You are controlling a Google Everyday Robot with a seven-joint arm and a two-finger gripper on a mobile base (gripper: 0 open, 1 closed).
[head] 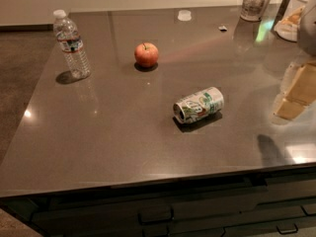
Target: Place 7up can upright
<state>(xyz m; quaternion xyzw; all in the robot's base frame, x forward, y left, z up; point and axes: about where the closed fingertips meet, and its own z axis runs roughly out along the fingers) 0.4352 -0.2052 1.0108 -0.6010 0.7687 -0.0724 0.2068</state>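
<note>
The 7up can [198, 105] lies on its side near the middle of the dark glossy countertop [98, 132]. Its body is white-silver with green and red markings, and its silver top faces the front left. Nothing touches it. My gripper's fingers show at the right of this view. A blurred grey rounded shape [308, 26] at the right edge may be part of my arm, well to the right of the can and behind it.
A red apple [146, 55] sits behind the can. A clear plastic water bottle [72, 44] stands at the back left. A small white cap [184, 15], a jar [256, 1] and white containers line the back. Tan shapes [296, 95] show at the right. Drawers [197, 214] run below the front edge.
</note>
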